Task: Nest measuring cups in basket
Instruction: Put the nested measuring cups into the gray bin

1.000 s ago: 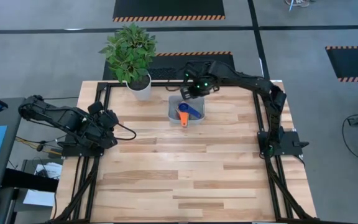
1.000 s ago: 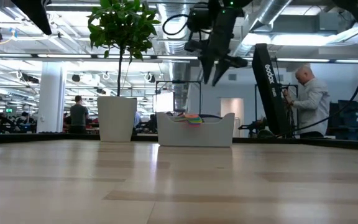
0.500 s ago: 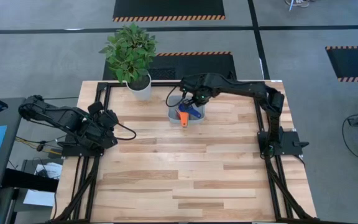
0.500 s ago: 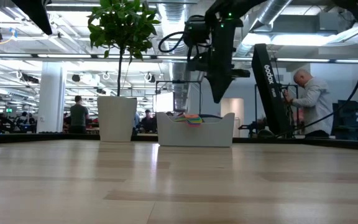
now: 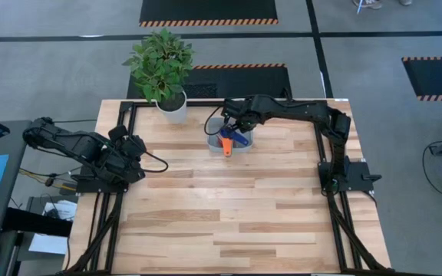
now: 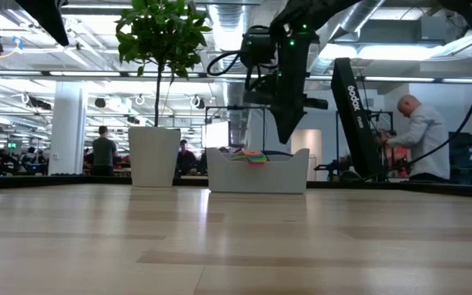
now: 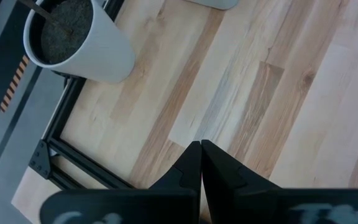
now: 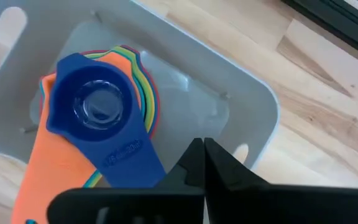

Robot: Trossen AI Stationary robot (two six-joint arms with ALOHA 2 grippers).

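Note:
The measuring cups sit nested in one stack inside the pale basket (image 8: 253,93) at the table's far middle. The dark blue cup (image 8: 98,106) is on top. Its handle points away at an angle from the orange cup's handle (image 8: 48,174), and rims of other colours show at the stack's edge. My right gripper (image 8: 202,149) is shut and points steeply down, just above the basket (image 5: 230,139) and beside the stack (image 6: 252,156). In the low view its tip (image 6: 286,138) hangs above the basket's rim (image 6: 256,172). My left gripper (image 7: 201,148) is shut and waits over the table's left side (image 5: 136,146).
A white pot (image 5: 172,107) with a leafy plant stands just left of the basket at the far edge, and it also shows in the left wrist view (image 7: 79,37). Bare wooden table (image 5: 229,215) stretches from the basket to the near edge. People stand in the room beyond.
My right gripper has shut with nothing between its fingers. It has come down toward the basket and a little toward the near edge, rolling somewhat as it sank. The stack of cups has stayed where it was.

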